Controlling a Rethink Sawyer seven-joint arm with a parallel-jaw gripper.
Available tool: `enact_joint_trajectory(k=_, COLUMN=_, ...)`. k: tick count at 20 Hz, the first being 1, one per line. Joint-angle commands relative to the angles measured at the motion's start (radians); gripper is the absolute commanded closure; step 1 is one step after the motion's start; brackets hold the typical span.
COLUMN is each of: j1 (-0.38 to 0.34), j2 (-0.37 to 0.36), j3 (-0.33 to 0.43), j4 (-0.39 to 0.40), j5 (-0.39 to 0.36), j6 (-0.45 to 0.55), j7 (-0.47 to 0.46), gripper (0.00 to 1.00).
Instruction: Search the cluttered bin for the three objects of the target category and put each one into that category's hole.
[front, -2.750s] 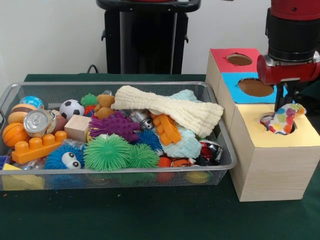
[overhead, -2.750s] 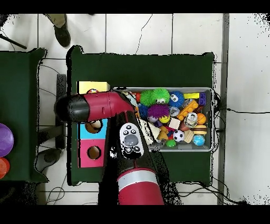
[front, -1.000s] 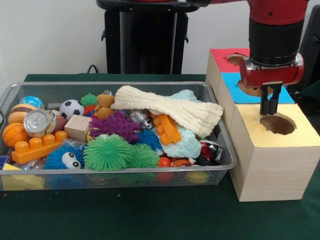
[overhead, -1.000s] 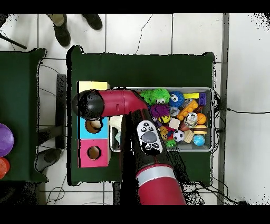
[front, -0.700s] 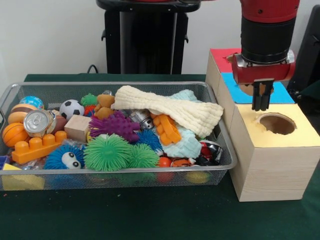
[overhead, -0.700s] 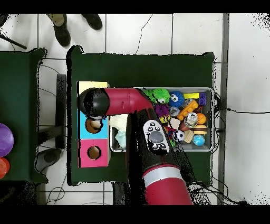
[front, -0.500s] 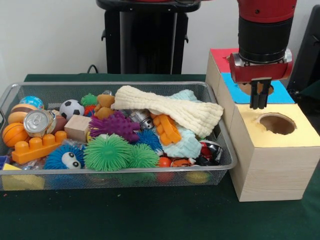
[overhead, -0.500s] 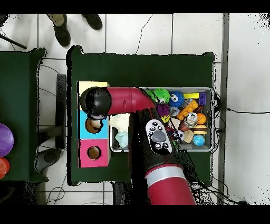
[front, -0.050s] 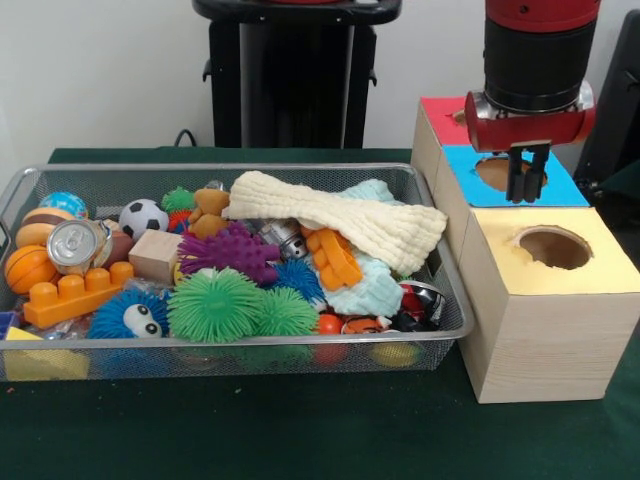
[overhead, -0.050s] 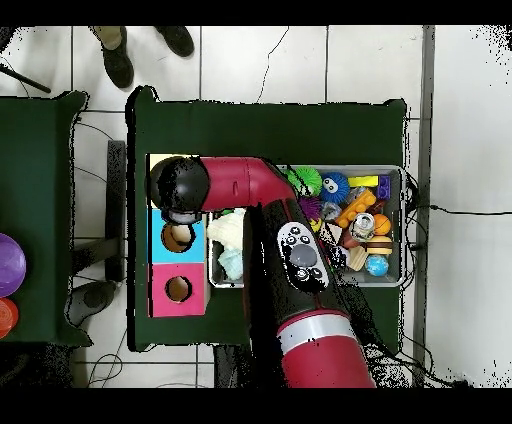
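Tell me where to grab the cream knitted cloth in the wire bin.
Pinch the cream knitted cloth at its narrow middle, coming straight down with the pincer. It lies draped flat on top of the pile in the wire mesh bin, and the waist looks thin enough to gather.

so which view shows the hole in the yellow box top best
The front view. The hole in the yellow box top is in plain sight there, round and dark, with nothing sticking out, and the gripper hangs behind it over the blue section. In the overhead view the arm covers most of the yellow top, so that hole is hidden.
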Motion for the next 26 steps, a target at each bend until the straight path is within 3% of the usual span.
enact_joint_trajectory(k=1, j1=-0.042, j2=0.014, j3=0.075, j4=-0.092, j5=-0.033, j6=0.137, j7=-0.128, gripper=1.0)
enact_joint_trajectory(k=10, j1=-0.066, j2=0.011, j3=0.085, j4=-0.188, j5=-0.062, j6=0.247, j7=-0.176, gripper=1.0)
enact_joint_trajectory(k=15, j1=-0.084, j2=0.003, j3=0.096, j4=-0.279, j5=-0.086, j6=0.374, j7=-0.232, gripper=1.0)
enact_joint_trajectory(k=26, j1=-0.124, j2=0.017, j3=0.123, j4=-0.494, j5=-0.252, j6=0.522, j7=-0.412, gripper=1.0)
